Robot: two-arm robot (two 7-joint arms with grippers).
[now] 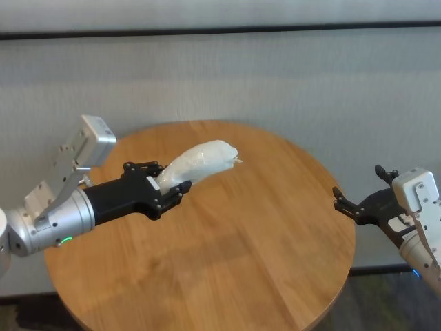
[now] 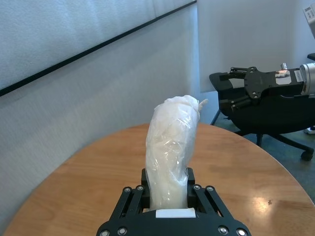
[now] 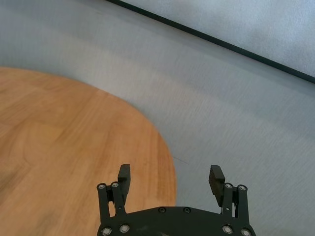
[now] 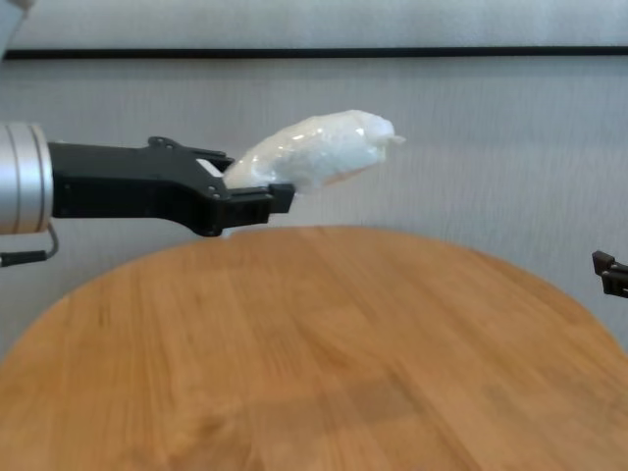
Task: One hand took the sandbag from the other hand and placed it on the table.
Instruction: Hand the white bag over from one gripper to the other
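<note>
Your left claw (image 1: 171, 189) is clamped on the sandbag (image 1: 200, 161), holding it in the air above the counter's (image 1: 262, 227) left half. Your right claw (image 1: 344, 202) hangs spread apart just off the counter's right edge.

Round wooden table (image 1: 227, 255), light-brown planks

Pale grey wall (image 1: 289, 76) behind the left end effector (image 1: 172, 186), dark horizontal strip (image 1: 227, 29) near its top. Black office chair (image 2: 266, 115) beyond the end effector, probably on dark floor (image 1: 386, 303). Lighting even.
</note>
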